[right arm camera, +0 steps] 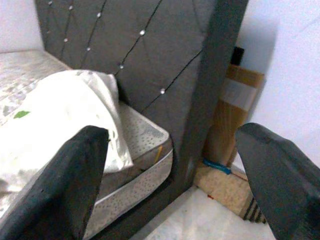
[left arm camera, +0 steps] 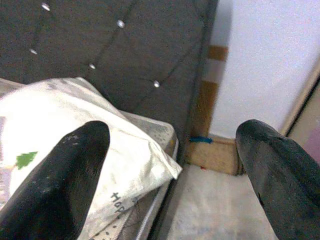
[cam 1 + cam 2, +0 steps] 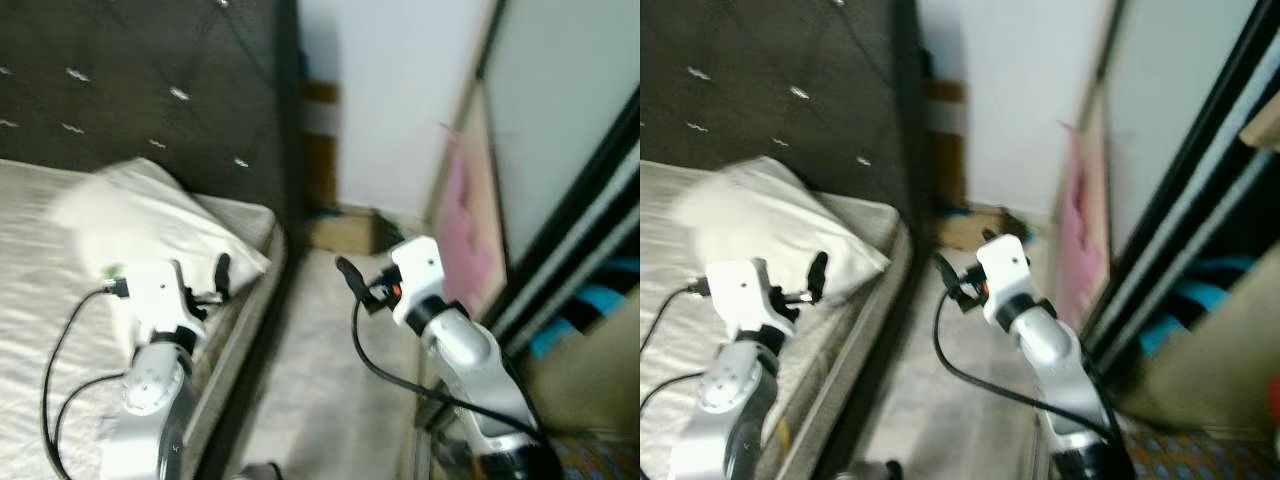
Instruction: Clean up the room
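Pillow point(image 3: 150, 225), white with small printed marks, lies at the head of the bed point(image 3: 40, 300), against the dark tufted headboard point(image 3: 150, 80), as a humanoid robot stands at the bed's corner with both arms raised.

Nearest the camera, the left gripper point(image 3: 215, 280) hovers over the mattress edge just beside the pillow's corner, fingers spread wide and holding nothing. The right gripper point(image 3: 352, 280) hangs over the pale floor point(image 3: 310, 380) of the narrow aisle between the bed and a wardrobe with sliding doors point(image 3: 560, 190); its fingers also stand apart and empty.

Farther along the aisle, a pink cloth point(image 3: 465, 225) hangs against the wardrobe side. At the far end, a cardboard point(image 1: 225, 185) box sits on the floor at the foot of the white wall point(image 3: 400, 90), with a taller taped cardboard piece point(image 1: 235, 115) leaning upright in the gap beside the headboard.

Judging by this scene, the tidying appears to be at an early or in-between stage: neither gripper carries anything, the pillow sits slightly askew, and the cardboard remains on the floor. Which item the robot means to handle next cannot be told from the blurred head views.
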Robot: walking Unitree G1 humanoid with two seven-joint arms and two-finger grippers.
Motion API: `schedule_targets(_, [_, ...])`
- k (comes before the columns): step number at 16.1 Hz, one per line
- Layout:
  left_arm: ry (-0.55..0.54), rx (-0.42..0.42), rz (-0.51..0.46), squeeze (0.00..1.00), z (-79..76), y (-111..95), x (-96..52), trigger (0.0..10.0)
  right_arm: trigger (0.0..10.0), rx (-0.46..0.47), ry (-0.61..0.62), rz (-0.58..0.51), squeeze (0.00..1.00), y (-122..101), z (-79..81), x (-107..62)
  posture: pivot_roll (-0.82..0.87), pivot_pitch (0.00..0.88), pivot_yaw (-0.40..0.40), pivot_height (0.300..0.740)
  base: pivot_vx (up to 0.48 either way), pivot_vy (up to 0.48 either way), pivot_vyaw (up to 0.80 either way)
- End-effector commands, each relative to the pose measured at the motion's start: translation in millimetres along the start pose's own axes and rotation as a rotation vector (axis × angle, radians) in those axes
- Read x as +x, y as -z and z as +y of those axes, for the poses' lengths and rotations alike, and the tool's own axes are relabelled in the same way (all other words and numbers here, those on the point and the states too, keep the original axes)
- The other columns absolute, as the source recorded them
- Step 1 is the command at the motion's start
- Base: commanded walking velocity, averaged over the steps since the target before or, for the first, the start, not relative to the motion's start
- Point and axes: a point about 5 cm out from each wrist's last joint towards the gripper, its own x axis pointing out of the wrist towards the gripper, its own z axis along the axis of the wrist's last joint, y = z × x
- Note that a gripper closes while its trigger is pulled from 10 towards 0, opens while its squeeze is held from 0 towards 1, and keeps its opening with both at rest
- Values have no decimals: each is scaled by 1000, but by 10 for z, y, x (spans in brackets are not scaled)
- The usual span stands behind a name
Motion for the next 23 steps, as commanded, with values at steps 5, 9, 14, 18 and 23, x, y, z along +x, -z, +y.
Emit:
schedule_targets(5, [5,29,-40,0,-3,-45,8,10000,10000,9,20,-6,0,-4,-27,17,-8,0,-3,740,0,0,800])
schedule_targets(9, [2,60,-39,0,-32,-36,12,10000,10000,15,27,-18,0,-24,-34,26,-8,0,-3,740,0,0,800])
schedule_targets(14, [-23,22,-25,0,-27,-5,20,10000,10000,55,35,-34,0,-43,-52,14,-14,0,-4,740,0,0,565])
schedule_targets(18, [-32,23,-18,0,-22,6,21,10000,10000,60,41,-35,0,-39,-73,18,-11,0,-6,740,0,370,0])
schedule_targets(23, [-36,26,-33,0,-23,-10,35,10000,10000,63,42,-35,0,-39,-73,15,-13,0,-5,740,0,243,0])
